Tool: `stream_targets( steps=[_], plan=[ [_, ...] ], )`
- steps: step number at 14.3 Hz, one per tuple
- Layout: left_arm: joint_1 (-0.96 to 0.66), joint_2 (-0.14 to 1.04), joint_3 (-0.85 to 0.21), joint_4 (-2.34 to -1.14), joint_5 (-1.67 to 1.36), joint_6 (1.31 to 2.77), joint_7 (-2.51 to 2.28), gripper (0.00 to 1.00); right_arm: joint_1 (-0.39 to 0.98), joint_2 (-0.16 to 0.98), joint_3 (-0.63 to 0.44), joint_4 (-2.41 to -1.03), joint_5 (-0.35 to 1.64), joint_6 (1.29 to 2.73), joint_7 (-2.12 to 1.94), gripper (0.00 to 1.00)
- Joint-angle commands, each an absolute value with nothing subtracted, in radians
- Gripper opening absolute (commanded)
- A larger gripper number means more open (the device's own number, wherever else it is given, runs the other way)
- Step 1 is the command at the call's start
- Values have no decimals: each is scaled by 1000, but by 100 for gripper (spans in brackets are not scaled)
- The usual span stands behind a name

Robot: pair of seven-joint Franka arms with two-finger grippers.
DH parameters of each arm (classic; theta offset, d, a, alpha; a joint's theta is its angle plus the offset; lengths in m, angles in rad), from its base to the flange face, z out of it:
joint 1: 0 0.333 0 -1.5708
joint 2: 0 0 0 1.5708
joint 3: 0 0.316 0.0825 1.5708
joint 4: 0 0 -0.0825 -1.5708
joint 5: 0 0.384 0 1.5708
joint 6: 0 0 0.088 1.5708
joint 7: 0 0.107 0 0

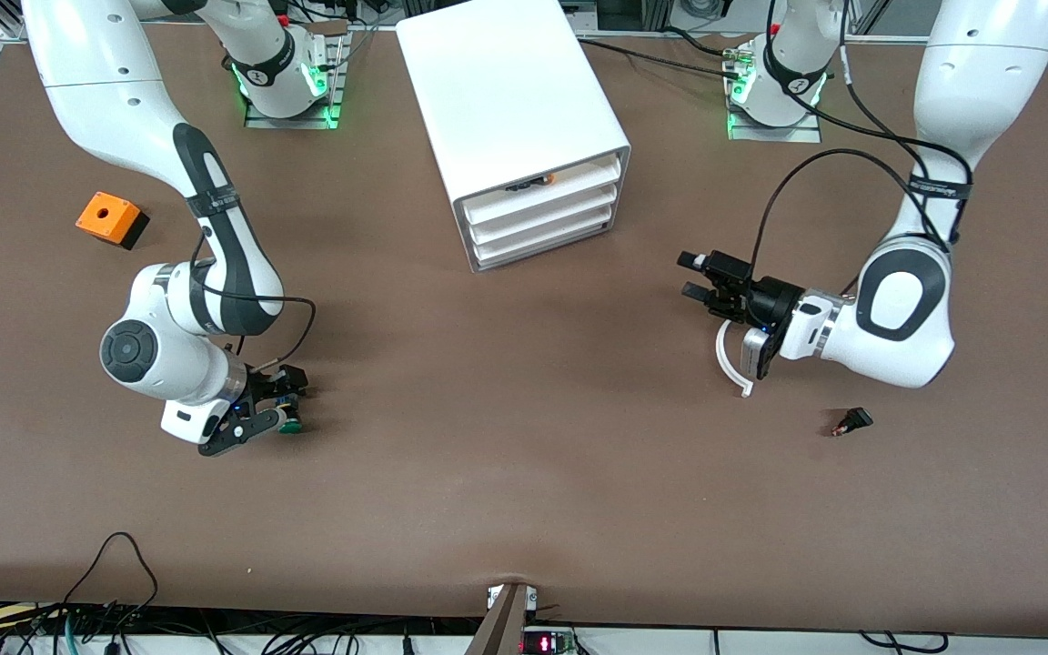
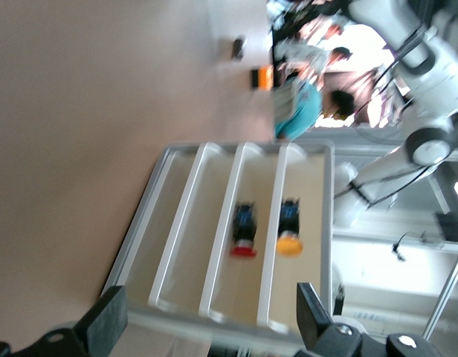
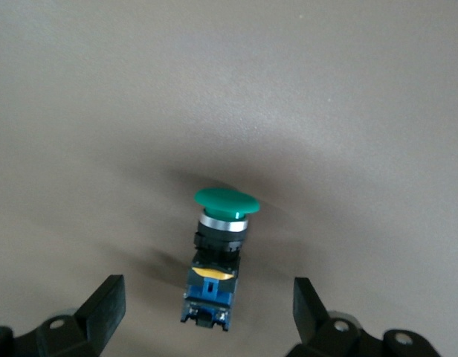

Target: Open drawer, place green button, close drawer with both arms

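Observation:
The green-capped button [image 1: 289, 424] lies on its side on the brown table, toward the right arm's end. My right gripper [image 1: 275, 402] is low over it and open. In the right wrist view the button [image 3: 218, 245] lies between the spread fingers [image 3: 102, 306] and touches neither. The white cabinet [image 1: 510, 100] stands mid-table, and its stacked drawers [image 1: 542, 227] are all pushed in. My left gripper [image 1: 695, 277] hovers open in front of the cabinet, pointing at it. The left wrist view looks into the drawers [image 2: 214, 223] between that gripper's open fingers [image 2: 104, 321].
An orange cube with a hole [image 1: 108, 218] sits near the right arm's end. A small black rocker switch [image 1: 851, 421] lies near the left arm. A red-capped button [image 2: 244, 234] and a yellow-capped one [image 2: 288, 230] rest in the cabinet's levels.

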State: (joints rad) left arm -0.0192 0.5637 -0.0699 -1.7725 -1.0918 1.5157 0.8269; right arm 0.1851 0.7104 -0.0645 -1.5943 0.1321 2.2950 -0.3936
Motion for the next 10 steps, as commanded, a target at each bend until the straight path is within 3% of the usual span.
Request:
stream_targets(
  steps=[1,4,7,10],
  plan=[
    [-35,529,-80,-1881,-1177,1578,942,100,176,730,-64,-1580,150,2306,-391,100],
    [-32,505,-135,-1963,-1190,1675,983,100,170,744,-66,-1580,223,2306,-390,99],
    [-34,505,-216,-2084,-1418,1817,1179,100,172,747,-72,-1580,290,2303,-403,99],
    [-34,503,-264,-2138,-1508,1850,1221,100,172,747,-84,-1583,285,2301,-413,99]
  ],
)
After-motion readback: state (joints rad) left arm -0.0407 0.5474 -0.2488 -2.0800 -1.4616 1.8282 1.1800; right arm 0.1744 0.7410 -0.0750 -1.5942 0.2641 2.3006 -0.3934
